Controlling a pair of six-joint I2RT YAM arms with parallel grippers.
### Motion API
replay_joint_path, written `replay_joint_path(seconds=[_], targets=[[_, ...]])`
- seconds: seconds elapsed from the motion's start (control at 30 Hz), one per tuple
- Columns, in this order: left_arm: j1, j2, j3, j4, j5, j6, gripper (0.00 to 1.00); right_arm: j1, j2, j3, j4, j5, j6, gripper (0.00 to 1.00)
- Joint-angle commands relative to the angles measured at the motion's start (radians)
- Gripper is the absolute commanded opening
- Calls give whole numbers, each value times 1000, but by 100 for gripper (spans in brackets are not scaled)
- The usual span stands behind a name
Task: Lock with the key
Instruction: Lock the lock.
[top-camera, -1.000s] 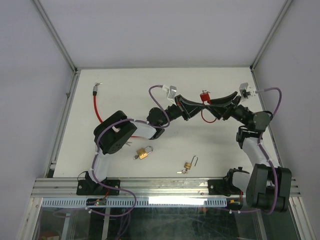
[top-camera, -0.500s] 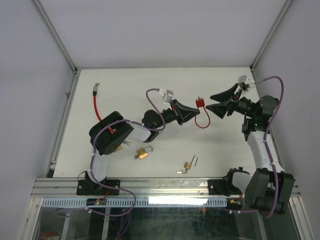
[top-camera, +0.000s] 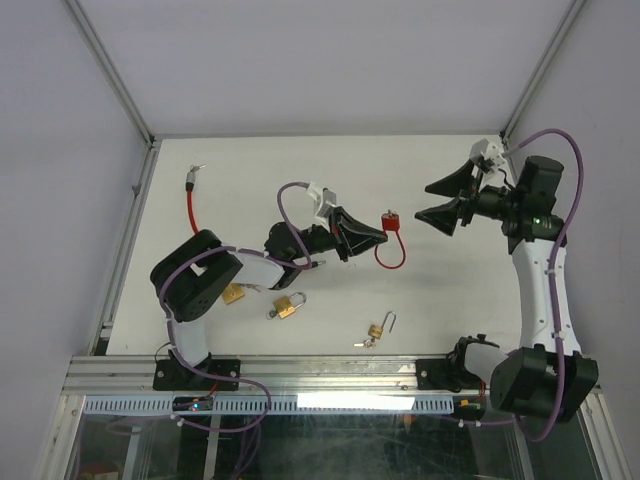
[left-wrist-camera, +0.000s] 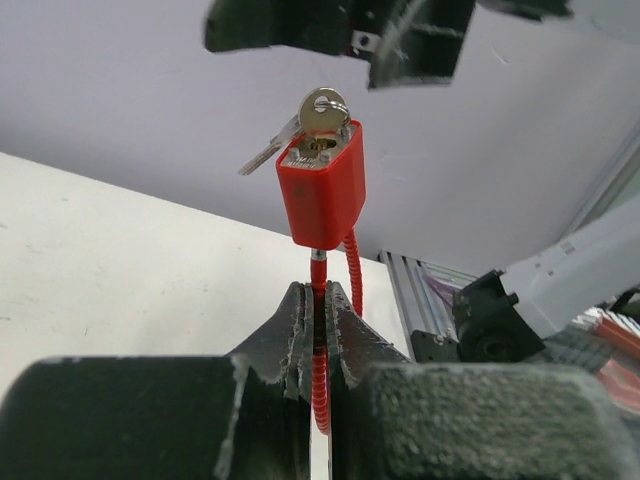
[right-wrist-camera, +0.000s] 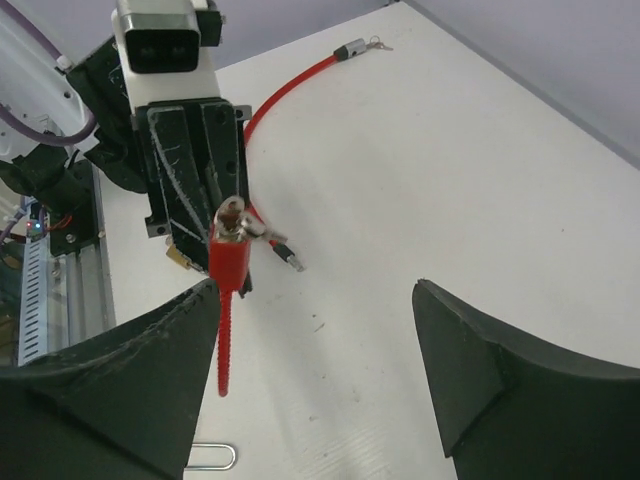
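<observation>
The left arm reached across, well above the counter, the left hand clamped on the red cable just under the red padlock, which stood up past it with the key in its top. The right arm stood raised at the far right, the right hand spread wide and empty, facing the padlock from apart

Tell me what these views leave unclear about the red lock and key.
Key, top view: too small to tell whether it is turned.
Red cable, left wrist view: lower run hidden behind the left gripper.
Brass padlock, top view: partly covered by the left arm.
Red lock, top view: too small to show whether the cable end is seated.
</observation>
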Motion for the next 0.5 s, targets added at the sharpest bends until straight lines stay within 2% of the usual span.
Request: replay_joint_path(seconds=[0.0,0.03,0.07,0.17,0.33,0.47], targets=[[4,-106,-20,-20,120,112,0,22,64,262,-664,-21,-658,83],[4,-114,-24,-44,142,123,0,27,84,343,-857,-2,-956,87],[4,-121,-26,-65,163,136,0,36,98,389,-985,26,-1104,89],[9,-140,-25,-146,224,178,0,100,134,483,-1221,145,-1391,89],[22,-174,13,-363,297,299,0,237,125,434,-1250,300,-1641,79],[30,-209,50,-573,317,440,0,354,172,469,-1250,352,-1615,68]])
